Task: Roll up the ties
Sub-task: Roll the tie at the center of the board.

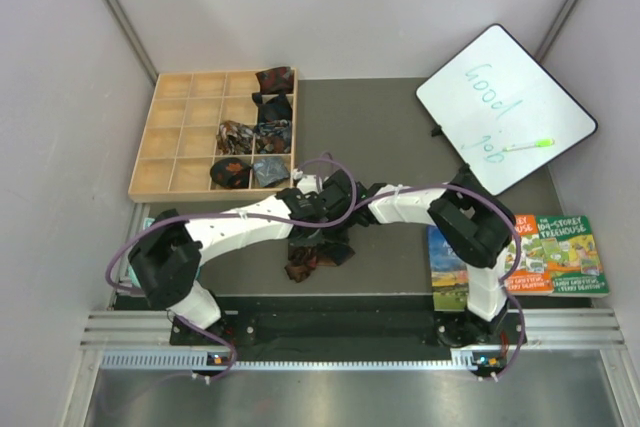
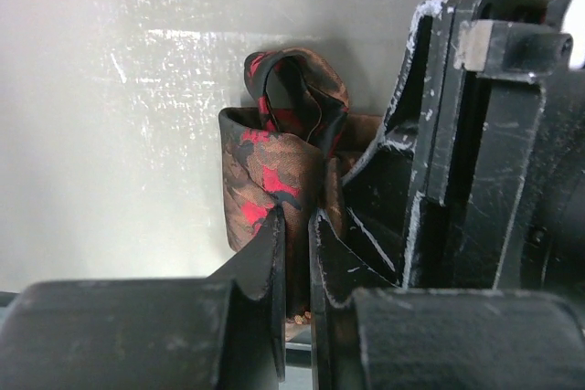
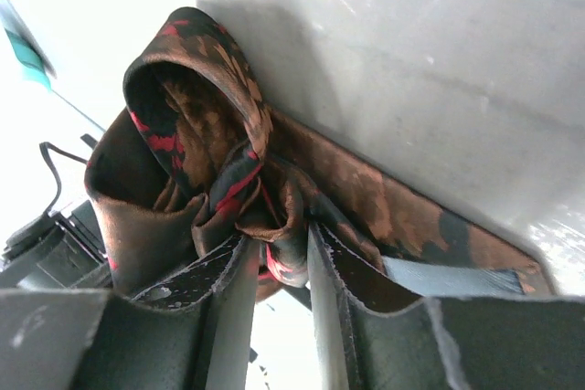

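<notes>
**A:** Where is the tie being worked on?

**B:** The long dark brown necktie with the rust-orange and red print (image 1: 316, 255) lies on the dark grey table mat (image 1: 390, 137), near its front edge, under the two wrists that meet over it. One end is wound into a loose, lopsided coil. In the right wrist view a flat tail runs off along the mat.

**A:** And the claws?

**B:** The left gripper (image 2: 297, 226) is pinched tight on a fold of the dark brown necktie at the foot of the coil. The right gripper (image 3: 281, 251) has its jaws a little apart with bunched fabric sitting in the gap. I cannot tell whether they press it or merely stand around it.

**A:** So which step is this?

**B:** Mid-roll, I'd judge. The coil is begun and the tail is not yet wound. Several small rolled ties (image 1: 262, 137) sit in the right-hand compartments of the pale wooden divided tray (image 1: 150, 162) at the back left, so this looks like one of the later ties.

**A:** What does the next move call for?

**B:** One claw should hold the core firmly while the other takes hold further along the tail and wraps it round under some tension. The cloth looks slick, so if both claws slacken together the coil may spring open. Once it is tight, the bundle needs carrying to a free compartment.
</notes>
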Robot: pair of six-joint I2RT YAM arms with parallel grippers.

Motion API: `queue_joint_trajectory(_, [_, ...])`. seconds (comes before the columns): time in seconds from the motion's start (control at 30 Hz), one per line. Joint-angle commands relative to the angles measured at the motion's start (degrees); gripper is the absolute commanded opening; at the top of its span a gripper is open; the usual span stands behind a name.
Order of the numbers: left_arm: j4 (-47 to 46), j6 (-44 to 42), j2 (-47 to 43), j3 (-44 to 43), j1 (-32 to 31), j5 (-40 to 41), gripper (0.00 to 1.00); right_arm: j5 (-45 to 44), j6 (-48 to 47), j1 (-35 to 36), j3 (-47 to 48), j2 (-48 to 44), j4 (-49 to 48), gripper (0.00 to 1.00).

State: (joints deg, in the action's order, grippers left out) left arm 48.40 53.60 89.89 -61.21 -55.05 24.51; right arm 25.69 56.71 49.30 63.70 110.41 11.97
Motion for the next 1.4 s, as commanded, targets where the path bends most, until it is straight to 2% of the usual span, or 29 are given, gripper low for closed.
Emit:
queue_joint_trajectory(0.0, [1.43, 3.26, 3.71, -1.98, -3.31, 0.27, 0.01, -2.49, -3.8, -2.19, -2.0, -3.87, 5.43, 0.31])
queue_joint_trajectory(0.27, [8.19, 4.58, 8.9, -8.04, -6.82, 5.72, 0.01, -1.79, -8.28, -6.23, -6.38, -10.56, 10.36, 0.41])
queue_joint_trajectory(0.53, [10.3, 5.46, 14.35, -12.17, -8.76, 7.48, 0.0, 4.7, -11.17, -10.44, -11.4, -16.36, 8.25, 0.46])
queue_joint_trajectory(0.67, [11.71, 5.63, 15.32, -13.5, -9.11, 8.44, 0.0, 6.04, -14.95, -11.77, -11.76, -19.61, 12.01, 0.47])
queue_joint_trajectory(0.9, [13.73, 5.72, 14.97, -15.78, -9.38, 9.41, 0.0, 4.19, -18.64, -19.58, -15.62, -26.47, 17.12, 0.51])
queue_joint_trajectory(1.07, [15.49, 5.72, 16.37, -18.59, -10.52, 10.03, 0.0, 2.61, -19.88, -25.21, -20.02, -26.91, 17.65, 0.49])
queue_joint_trajectory(1.37, [22.69, 5.36, 24.19, -27.64, -13.24, 13.54, 0.0, -3.63, -15.58, -32.15, -25.2, -34.01, 17.65, 0.48])
